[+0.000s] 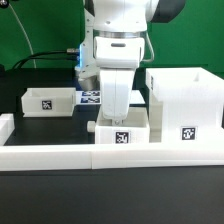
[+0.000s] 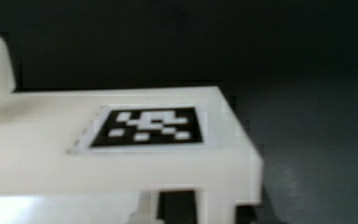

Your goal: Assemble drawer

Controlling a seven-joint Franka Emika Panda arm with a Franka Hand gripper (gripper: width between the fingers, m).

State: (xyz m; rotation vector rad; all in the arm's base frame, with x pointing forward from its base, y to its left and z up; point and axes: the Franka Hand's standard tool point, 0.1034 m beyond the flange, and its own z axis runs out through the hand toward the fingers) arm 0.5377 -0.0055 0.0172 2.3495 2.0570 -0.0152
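Exterior view, counts: 1 arm, 1 gripper (image 1: pixel 118 112), 2 open-top trays, 1 box shell (image 1: pixel 185 95), 1 border wall (image 1: pixel 60 156), 1 marker board (image 1: pixel 90 97), 1 black table (image 1: pixel 100 195).

Drawer parts are loose and all white:
- The middle tray (image 1: pixel 110 130) sits at frame centre, just behind the border wall.
- The side tray (image 1: pixel 48 100) stands well apart at 9 o'clock from the middle tray.
- The box shell stands tall at 3 o'clock from the middle tray, just beside it. Cannot tell if the 2 touch.

3 square tags are visible on the parts, 1 each: middle tray tag (image 1: pixel 122 138), side tray tag (image 1: pixel 45 102), shell tag (image 1: pixel 188 132). All are black-and-white block patterns.

The marker board lies flat at 11 o'clock from the middle tray, mostly hidden behind the arm, with a few printed squares showing.

The gripper points straight down over the middle tray, its tip at the tray's rim. The fingers blend into the white plastic, but the jaws stand nearly shut and most likely grip something.

Wrist view: blurred close-up of 1 white part face carrying 1 tag (image 2: pixel 149 128), with dark table around it.
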